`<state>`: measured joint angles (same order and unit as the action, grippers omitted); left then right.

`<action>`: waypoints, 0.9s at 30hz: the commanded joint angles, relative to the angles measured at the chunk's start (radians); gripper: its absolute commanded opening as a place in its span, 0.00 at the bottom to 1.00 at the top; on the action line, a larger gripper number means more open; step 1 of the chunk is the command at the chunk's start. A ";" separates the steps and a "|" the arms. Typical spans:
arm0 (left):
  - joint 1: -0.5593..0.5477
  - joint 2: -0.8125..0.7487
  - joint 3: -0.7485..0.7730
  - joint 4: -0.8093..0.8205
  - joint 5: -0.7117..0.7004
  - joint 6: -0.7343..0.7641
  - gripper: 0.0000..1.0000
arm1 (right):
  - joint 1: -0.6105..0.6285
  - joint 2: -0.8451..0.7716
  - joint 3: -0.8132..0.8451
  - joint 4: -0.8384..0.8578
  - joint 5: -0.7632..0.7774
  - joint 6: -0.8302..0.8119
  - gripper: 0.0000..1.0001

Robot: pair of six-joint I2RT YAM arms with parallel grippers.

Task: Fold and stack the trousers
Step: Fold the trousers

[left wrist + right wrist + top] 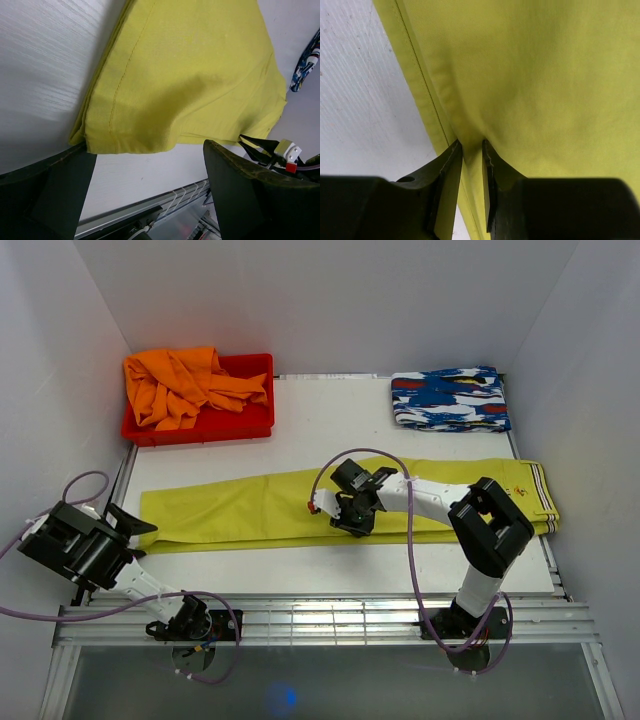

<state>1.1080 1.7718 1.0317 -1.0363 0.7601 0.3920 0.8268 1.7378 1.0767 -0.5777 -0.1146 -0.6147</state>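
Trousers (260, 508) of bright yellow-green cloth lie flat and stretched across the white table (330, 430), from near its left edge to its right edge and closer to the near edge than to the far one. White walls (330, 300) close the table on the left, far and right sides, and a metal rail (330, 620) runs along the near edge.

In the far left corner stands a red bin (200, 433) with a crumpled orange garment (180, 385) in it, part of it hanging over the left rim. At the near left corner the left gripper (125, 525) points at the leg end of the trousers. In the left wrist view its (145, 165) fingers stand wide apart, and one tip touches the corner of the hem.

Near the middle of the table, the right gripper (352, 523) is down on the near edge of the trousers. The right wrist view shows its (472, 150) fingers almost together, with a fold of the yellow cloth between them, not yet pinched.

A folded blue, white and red patterned cloth (450, 400) lies in the far right corner. The striped waistband (540, 495) is at the right edge.
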 commanded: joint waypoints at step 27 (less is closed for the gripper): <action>0.007 0.014 -0.042 0.179 -0.084 -0.197 0.98 | 0.006 -0.103 0.060 -0.016 -0.112 -0.003 0.08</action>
<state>1.1107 1.7947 1.0122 -0.9501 0.7555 0.1802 0.8268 1.7031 1.0904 -0.5358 -0.2031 -0.6098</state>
